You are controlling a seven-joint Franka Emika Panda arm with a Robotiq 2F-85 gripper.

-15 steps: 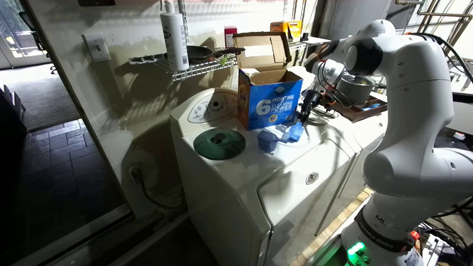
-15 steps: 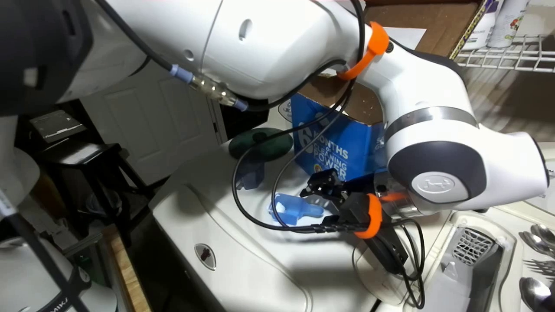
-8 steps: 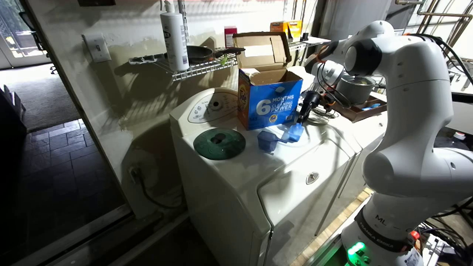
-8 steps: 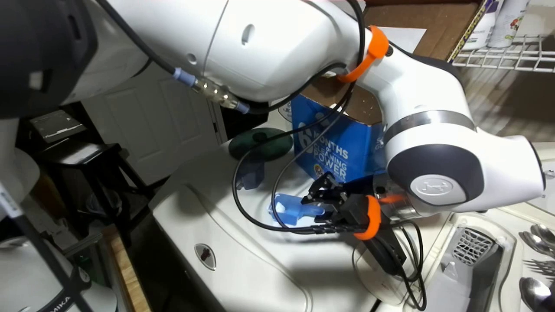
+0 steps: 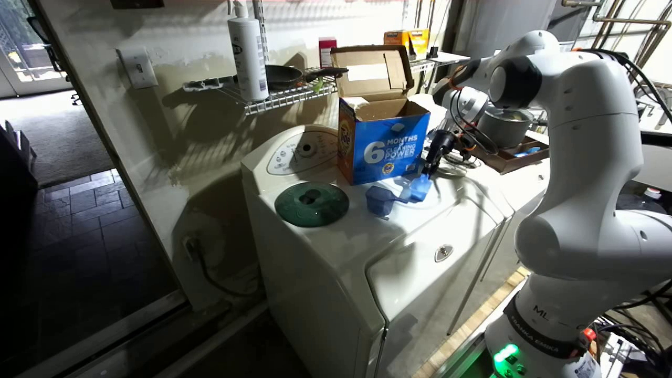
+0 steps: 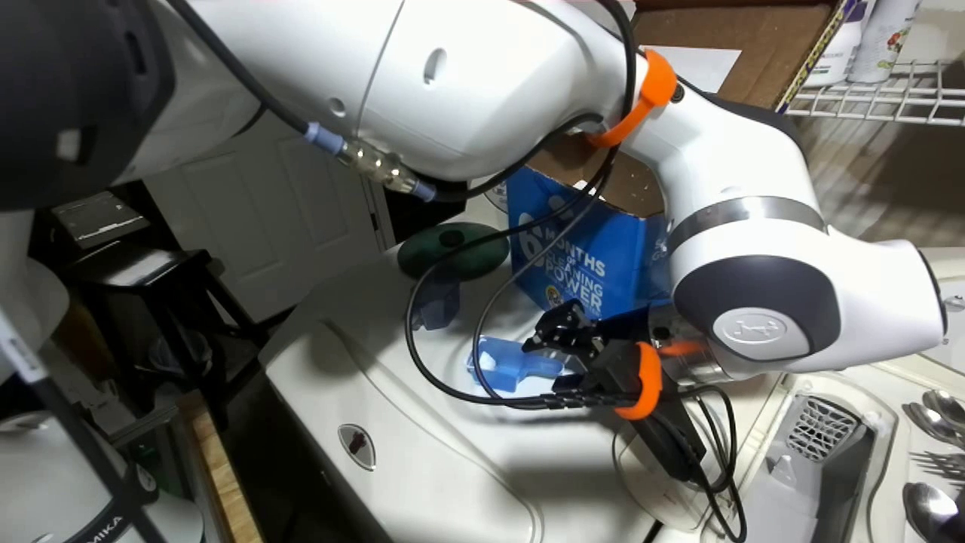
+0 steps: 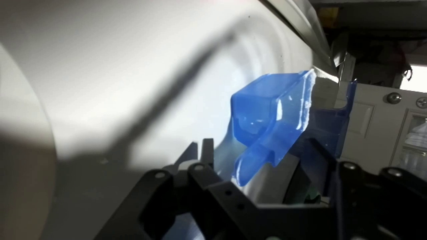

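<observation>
Parted fingers point(image 7: 207, 153) straddle the handle point(image 7: 252, 166) of a translucent blue plastic scoop point(image 7: 258, 116) atop a white metal laundry machine point(image 5: 349, 239).
The handle seems nearer one finger; closing off-centre could skid the scoop away.

Blue translucent plastic scoops with handles point(image 5: 379, 200): two.
Black two-fingered gripper point(image 7: 260, 149): one.
Blue-and-orange printed cardboard box point(image 5: 391, 152): one.
Dark green round disc point(image 5: 326, 211): one.
White plastic pump bottle point(image 5: 247, 58): one.
Black round frying pan point(image 5: 283, 77): one.
Grey cylindrical metal pot point(image 5: 508, 128): one.
Brown rectangular tray point(image 5: 517, 164): one.
White rectangular wall switch plate point(image 5: 137, 68): one.
Black flat-topped stool point(image 6: 136, 268): one.
Silvery metal spoons point(image 6: 931, 509): at least three.
Silvery metal forks point(image 6: 942, 466): overlapping, count unclear.
</observation>
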